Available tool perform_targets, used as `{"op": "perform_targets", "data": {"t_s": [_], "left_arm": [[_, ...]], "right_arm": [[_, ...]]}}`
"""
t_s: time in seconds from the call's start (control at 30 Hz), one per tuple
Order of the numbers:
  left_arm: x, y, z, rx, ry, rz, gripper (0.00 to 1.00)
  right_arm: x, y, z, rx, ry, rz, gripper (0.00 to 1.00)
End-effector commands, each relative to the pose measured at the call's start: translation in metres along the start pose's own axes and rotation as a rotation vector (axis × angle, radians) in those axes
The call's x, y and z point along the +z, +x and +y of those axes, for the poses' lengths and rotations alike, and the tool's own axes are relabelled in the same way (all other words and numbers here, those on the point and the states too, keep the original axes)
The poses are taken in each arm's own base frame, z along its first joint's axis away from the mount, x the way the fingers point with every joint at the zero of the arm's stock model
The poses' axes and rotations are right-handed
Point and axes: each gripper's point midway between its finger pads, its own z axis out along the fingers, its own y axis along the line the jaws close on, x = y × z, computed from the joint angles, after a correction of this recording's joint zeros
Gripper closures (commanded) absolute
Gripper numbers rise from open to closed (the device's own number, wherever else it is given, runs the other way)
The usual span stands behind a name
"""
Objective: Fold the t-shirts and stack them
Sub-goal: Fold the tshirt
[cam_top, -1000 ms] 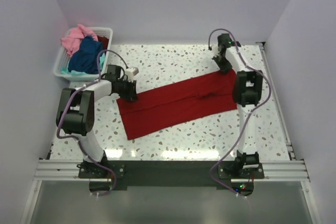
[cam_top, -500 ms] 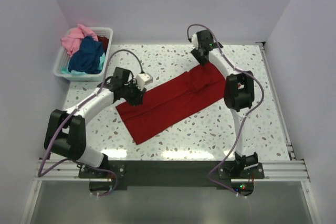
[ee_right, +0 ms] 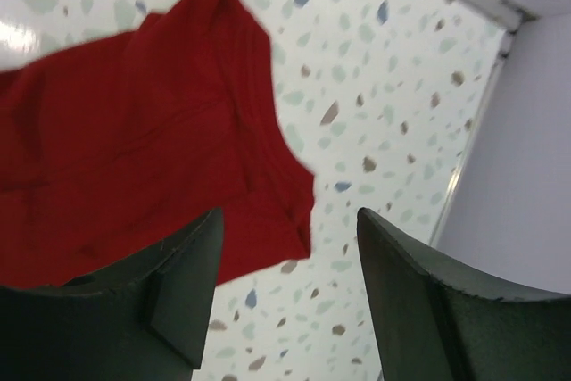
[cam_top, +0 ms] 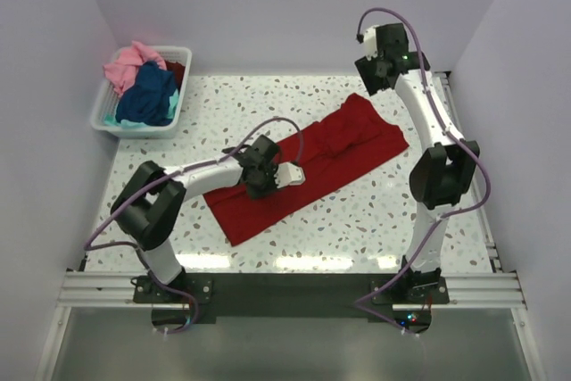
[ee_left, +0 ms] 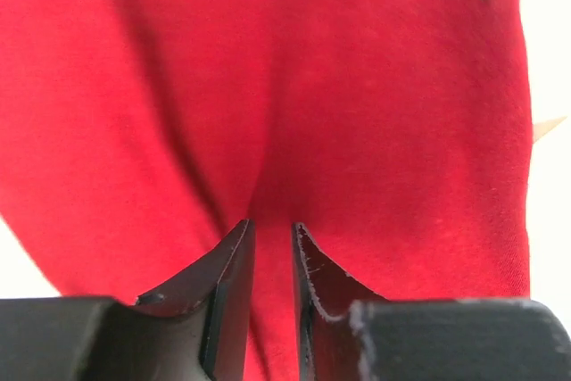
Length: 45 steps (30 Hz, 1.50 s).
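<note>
1. Nearest the arm bases, the speckled table [cam_top: 357,220] carried the near-left corner of the deep red t-shirt [cam_top: 348,136]. The shirt lay spread in a long band running diagonally from there toward the far right.
2. Partway along that band, the left gripper [ee_left: 272,223] reached low over the cloth. Its fingers [ee_left: 227,265] stood only a narrow slot apart. The red fabric lay flat beneath that slot and nothing was pinched there, with a long crease running past the tips.
3. Beyond it, the far-right end of the red shirt lay broader and rumpled on the table, with one corner pointing toward the back wall.
4. Past that end, the right gripper [ee_right: 290,213] hung raised above the table's far-right area. Its fingers [ee_right: 187,274] were spread wide with nothing between them, and the shirt's edge and bare table showed below.
5. At the far-left corner sat the white basket [cam_top: 134,131]. It held a pink t-shirt [cam_top: 125,67] heaped at the back, a navy blue t-shirt [cam_top: 152,95] in front of it and a teal t-shirt [cam_top: 125,120] showing underneath.
</note>
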Motion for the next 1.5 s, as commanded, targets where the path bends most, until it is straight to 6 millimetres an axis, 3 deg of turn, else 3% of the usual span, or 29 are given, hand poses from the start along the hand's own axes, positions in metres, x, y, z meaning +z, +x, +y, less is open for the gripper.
{"op": "perform_targets", "data": {"t_s": [0.0, 0.07, 0.17, 0.23, 0.33, 0.37, 0.4, 0.47, 0.53, 0.57, 0.6, 0.67, 0.7, 0.77, 0.9, 1.07, 1.27, 1.37, 1.47], "left_arm": [[0.004, 0.013, -0.016, 0.106, 0.015, 0.116, 0.73], [0.012, 0.021, -0.034, 0.131, 0.062, 0.163, 0.75], [0.021, 0.015, -0.075, 0.191, 0.152, 0.182, 0.77], [0.028, 0.004, -0.114, 0.249, 0.219, 0.186, 0.77], [0.031, -0.045, -0.171, 0.278, 0.337, 0.095, 0.78], [0.022, -0.084, -0.185, 0.26, 0.41, -0.001, 0.78], [0.017, -0.102, -0.192, 0.213, 0.445, -0.038, 0.77], [0.0, -0.148, -0.188, 0.176, 0.473, -0.172, 0.75], [-0.027, -0.182, -0.158, 0.106, 0.45, -0.325, 0.73], [-0.038, -0.189, -0.15, 0.069, 0.467, -0.375, 0.72], [-0.054, -0.194, -0.117, -0.019, 0.434, -0.431, 0.71], [-0.067, -0.201, -0.085, -0.089, 0.392, -0.508, 0.7], [-0.075, -0.198, -0.058, -0.153, 0.354, -0.534, 0.7], [-0.081, -0.191, -0.023, -0.236, 0.301, -0.566, 0.69], [-0.088, -0.166, 0.018, -0.381, 0.24, -0.584, 0.7], [-0.092, -0.111, 0.06, -0.559, 0.136, -0.577, 0.7], [-0.111, -0.048, 0.077, -0.708, 0.059, -0.558, 0.69], [-0.118, -0.027, 0.08, -0.725, 0.015, -0.543, 0.69], [-0.12, -0.011, 0.079, -0.746, -0.013, -0.525, 0.69]], "right_arm": [[-0.016, 0.053, 0.027, 0.067, -0.169, 0.175, 0.36], [-0.024, 0.07, 0.028, 0.091, -0.21, 0.217, 0.36], [-0.032, 0.094, 0.027, 0.119, -0.253, 0.277, 0.37], [-0.032, 0.109, 0.024, 0.14, -0.267, 0.318, 0.4], [-0.034, 0.128, 0.025, 0.147, -0.288, 0.377, 0.47], [-0.033, 0.131, 0.025, 0.141, -0.289, 0.384, 0.48], [-0.031, 0.135, 0.027, 0.139, -0.295, 0.395, 0.5], [-0.028, 0.141, 0.037, 0.146, -0.334, 0.411, 0.58], [-0.019, 0.146, 0.048, 0.15, -0.369, 0.439, 0.64], [-0.016, 0.148, 0.051, 0.155, -0.38, 0.453, 0.7], [-0.012, 0.147, 0.054, 0.153, -0.384, 0.453, 0.73], [0.002, 0.15, 0.064, 0.138, -0.387, 0.472, 0.76], [0.008, 0.149, 0.069, 0.133, -0.389, 0.47, 0.8], [0.029, 0.151, 0.08, 0.096, -0.361, 0.479, 0.82], [0.06, 0.153, 0.096, 0.005, -0.302, 0.512, 0.88], [0.095, 0.152, 0.106, -0.088, -0.236, 0.507, 0.89], [0.131, 0.137, 0.142, -0.206, -0.233, 0.473, 0.9], [0.149, 0.108, 0.169, -0.265, -0.222, 0.387, 0.89], [0.164, 0.063, 0.192, -0.306, -0.18, 0.24, 0.89]]}}
